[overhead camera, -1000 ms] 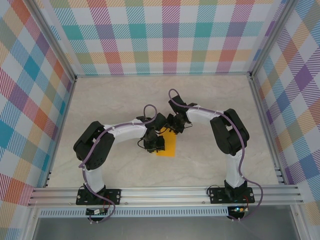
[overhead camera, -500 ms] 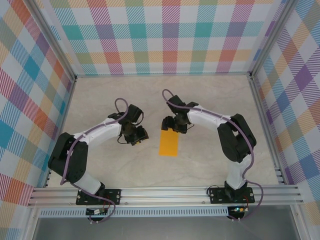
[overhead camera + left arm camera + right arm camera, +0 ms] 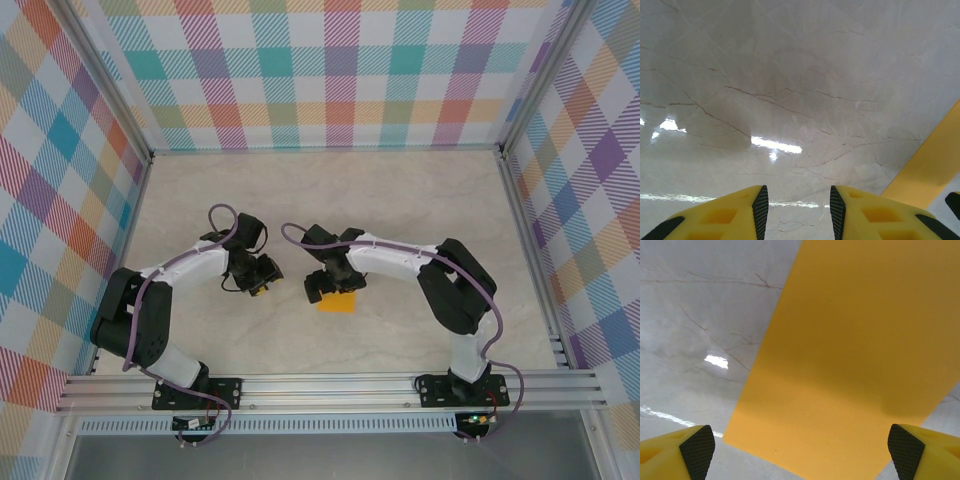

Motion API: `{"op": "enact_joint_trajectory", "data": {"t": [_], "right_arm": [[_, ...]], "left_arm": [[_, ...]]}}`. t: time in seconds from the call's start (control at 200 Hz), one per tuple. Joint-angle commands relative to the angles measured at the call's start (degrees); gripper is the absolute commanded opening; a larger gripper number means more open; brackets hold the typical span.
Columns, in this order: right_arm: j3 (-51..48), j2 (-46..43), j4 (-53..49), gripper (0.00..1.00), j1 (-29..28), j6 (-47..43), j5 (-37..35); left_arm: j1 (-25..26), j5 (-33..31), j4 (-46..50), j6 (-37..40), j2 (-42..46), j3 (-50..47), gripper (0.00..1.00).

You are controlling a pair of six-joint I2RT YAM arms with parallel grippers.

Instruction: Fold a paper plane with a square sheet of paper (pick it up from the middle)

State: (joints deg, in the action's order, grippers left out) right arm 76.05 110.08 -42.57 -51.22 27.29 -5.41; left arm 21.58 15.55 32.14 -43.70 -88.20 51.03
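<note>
The thin, plain orange-yellow sheet of paper lies flat on the pale, marble-patterned table, slightly nearer the arm bases than the table centre and between the two arms. In the top view the right gripper sits directly above the far part of the sheet and covers it, so that the near strip is what shows. In the right wrist view the right gripper has its jaws spread wide: the two yellow fingers with black ribbed pads stand at the outer bottom corners of the picture, and the sheet of paper spans most of the space between them. The sheet rests on the table with one corner pointing toward the left finger, and neither pad touches it. The left gripper is positioned to the left of the sheet, apart from it, low over bare table. In the left wrist view the left gripper has its jaws at a narrow setting: a moderate gap separates the black pads, and nothing lies in that gap. A slanted edge of the sheet of paper appears at the right of that view, clear of the fingers. Multicoloured checked walls enclose the table on three sides, and an aluminium rail carries both arm bases along the near edge.
</note>
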Motion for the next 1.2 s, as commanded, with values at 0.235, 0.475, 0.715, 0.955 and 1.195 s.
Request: {"op": "enact_joint_trajectory", "data": {"t": [0.235,0.475,0.715,0.955,1.195], "right_arm": [[-0.64,5.5,-1.84,0.93,-1.16,-2.42,-1.44],[-2.69,6.33,-0.24,0.87,-1.16,-2.24,-0.3],[-4.6,5.44,2.32,0.81,-0.56,-2.57,2.48],[-9.6,1.78,9.52,0.82,3.41,-3.72,13.85],[-11.54,1.55,11.9,0.79,6.89,-4.63,18.7]], "left_arm": [[-0.67,1.3,-0.68,-0.33,0.49,-0.52,0.4],[-0.67,1.36,-0.49,-0.33,0.31,-0.29,0.41],[-0.68,1.96,-0.48,-0.29,0.42,-0.29,0.41],[-0.67,2.94,-0.89,-0.24,0.75,-0.54,0.41],[-0.67,3.78,-1.38,-0.03,1.06,-0.84,0.41]]}}
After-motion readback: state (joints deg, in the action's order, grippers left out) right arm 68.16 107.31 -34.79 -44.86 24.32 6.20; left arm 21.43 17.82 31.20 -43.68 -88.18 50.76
